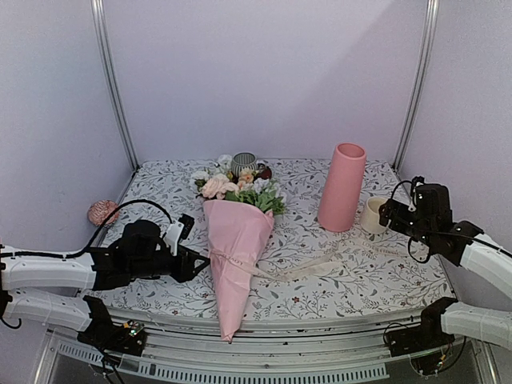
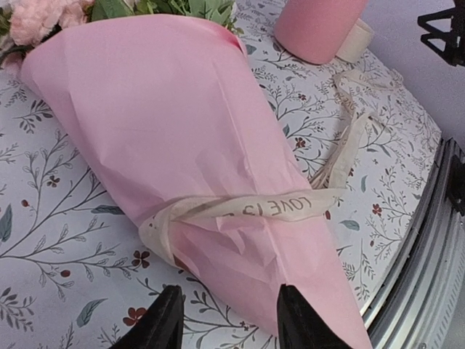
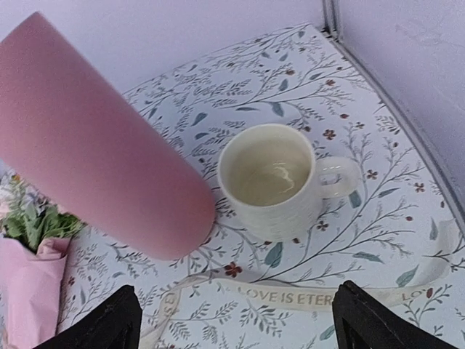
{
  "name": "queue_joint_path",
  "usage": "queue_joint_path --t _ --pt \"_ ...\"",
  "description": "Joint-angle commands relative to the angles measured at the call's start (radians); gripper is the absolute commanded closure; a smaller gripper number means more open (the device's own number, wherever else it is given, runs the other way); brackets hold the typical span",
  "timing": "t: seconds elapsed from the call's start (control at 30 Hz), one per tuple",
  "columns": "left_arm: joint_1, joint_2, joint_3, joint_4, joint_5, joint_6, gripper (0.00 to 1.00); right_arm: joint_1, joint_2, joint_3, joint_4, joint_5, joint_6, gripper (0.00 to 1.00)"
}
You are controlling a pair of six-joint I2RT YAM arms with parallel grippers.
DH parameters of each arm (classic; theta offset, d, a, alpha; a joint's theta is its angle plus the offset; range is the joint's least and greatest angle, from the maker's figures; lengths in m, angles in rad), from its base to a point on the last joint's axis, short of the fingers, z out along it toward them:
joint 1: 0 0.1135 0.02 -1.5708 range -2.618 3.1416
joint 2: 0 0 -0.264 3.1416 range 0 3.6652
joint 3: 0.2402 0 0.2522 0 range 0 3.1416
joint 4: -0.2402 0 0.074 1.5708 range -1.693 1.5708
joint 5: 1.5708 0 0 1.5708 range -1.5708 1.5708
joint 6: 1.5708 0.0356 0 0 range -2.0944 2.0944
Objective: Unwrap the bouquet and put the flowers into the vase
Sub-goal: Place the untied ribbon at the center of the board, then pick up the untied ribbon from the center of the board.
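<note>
Both jaws apart, empty: left gripper (image 2: 229, 298) beside the lying bouquet's (image 1: 236, 232) ribbon (image 2: 269, 207), right gripper (image 3: 238, 294) over its loose tail. Pin the paper (image 2: 182, 131) with the left, pull the tail low, clear of the vase (image 1: 342, 188).

Soft even light, faint shadows, sharp focus.

cream mug (image 3: 269, 182) upright, handle facing away from vase (image 3: 94, 145) just beside it; bouquet (image 3: 29, 283) left of vase; printed ribbon (image 3: 290, 294) flat between mug and right gripper (image 3: 236, 291), fingers spread wide, nothing held
</note>
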Motion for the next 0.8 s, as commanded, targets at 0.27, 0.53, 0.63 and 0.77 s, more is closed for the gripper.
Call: queue_joint_path --t 0.27,0.53,0.63,0.77 --pt "0.010 0.003 0.051 -0.007 -0.014 0.025 0.53 0.275 0.075 0.007 -0.114 -0.186 0.129 0.07" --pt "0.008 0.004 0.054 -0.006 -0.013 0.030 0.53 0.340 0.289 -0.039 0.040 -0.292 0.105 0.14" --pt "0.008 0.002 0.056 -0.012 -0.013 0.029 0.53 0.358 0.369 -0.014 0.043 -0.301 0.072 0.15" --pt "0.008 -0.005 0.049 -0.016 -0.018 0.025 0.53 0.376 0.434 0.011 0.014 -0.269 0.049 0.19"
